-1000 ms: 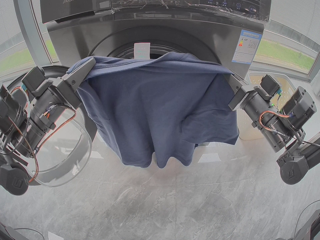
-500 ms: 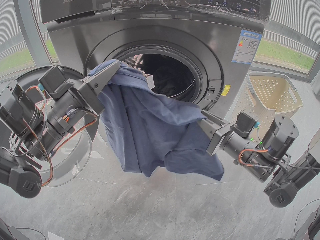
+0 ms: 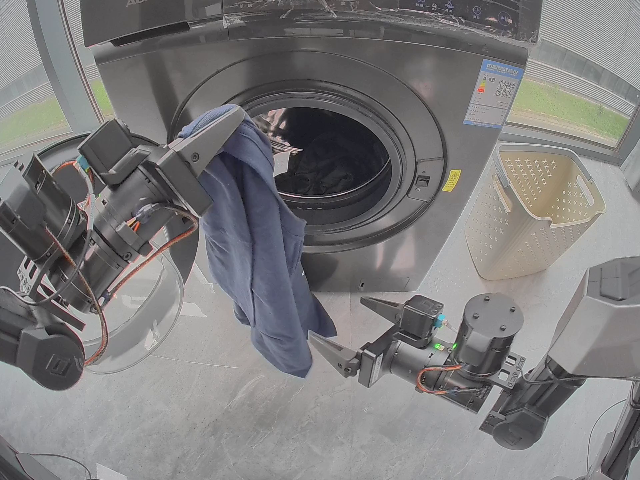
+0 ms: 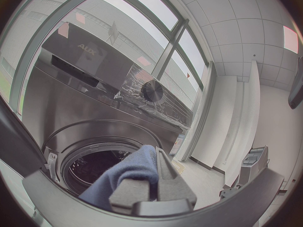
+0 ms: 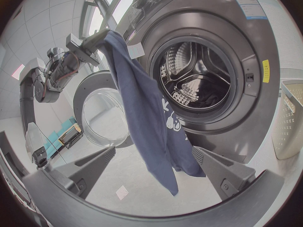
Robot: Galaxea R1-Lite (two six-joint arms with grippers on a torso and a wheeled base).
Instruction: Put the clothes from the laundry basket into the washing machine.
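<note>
— Navy shirt [image 3: 260, 248], where?
— Hanging limp and creased before the washing machine's [image 3: 400, 81] open mouth, its top pinched in the left fingers [image 3: 207, 141].
— Right fingers [image 3: 330, 353]?
— Spread wide, empty, near its hem.

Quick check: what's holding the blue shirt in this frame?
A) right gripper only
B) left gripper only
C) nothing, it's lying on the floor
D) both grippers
B: the left gripper is shut on the top of the blue shirt, which hangs from it in front of the drum opening. The right gripper sits low with its jaws spread and nothing clamped between them.
</note>
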